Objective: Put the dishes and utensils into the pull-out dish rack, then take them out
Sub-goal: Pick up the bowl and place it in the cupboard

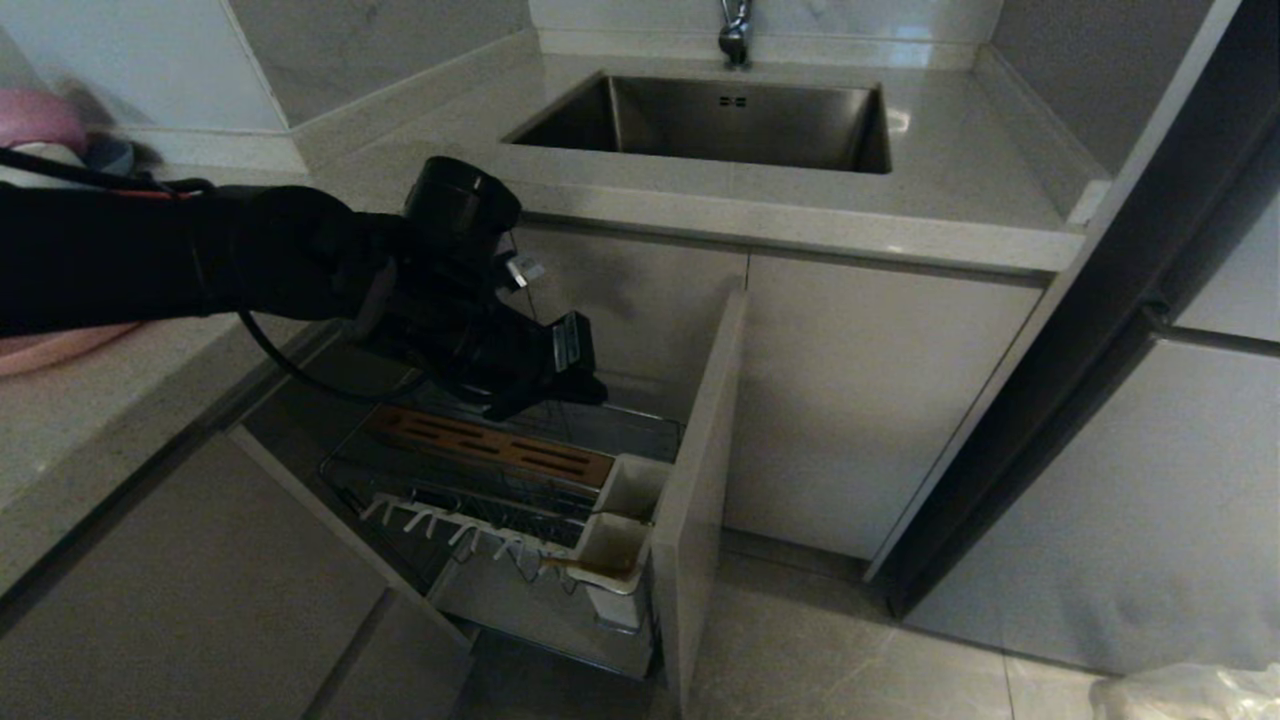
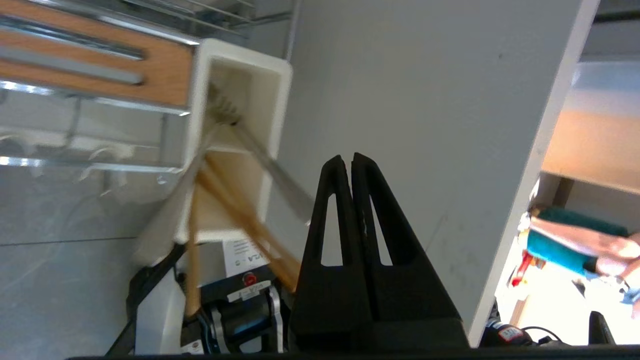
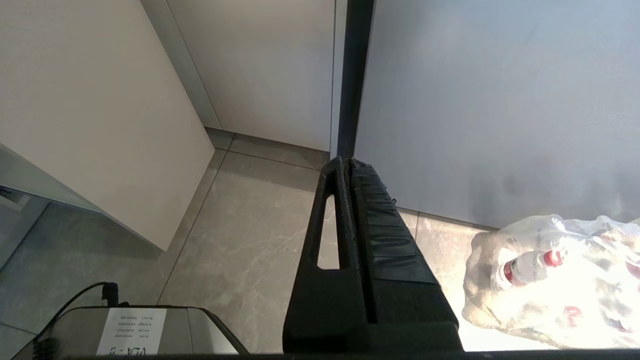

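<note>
rack (image 1: 520, 470) below sink (image 1: 720, 125) | chopsticks (image 2: 240, 210), probably spoon (image 2: 275, 170), in cups (image 1: 620, 520) | left gripper (image 1: 590, 390) above rack

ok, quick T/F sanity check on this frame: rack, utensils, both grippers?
1. The pull-out dish rack is pulled out. True.
2. The left gripper holds the chopsticks. False: its fingers are shut on nothing, and the chopsticks stand in a white utensil cup.
3. A plate stands in the rack's wooden strip. False: no dish shows in its slots.
4. The right gripper is shut, over bare floor. True.
5. The sink holds dishes. False: none visible.
</note>
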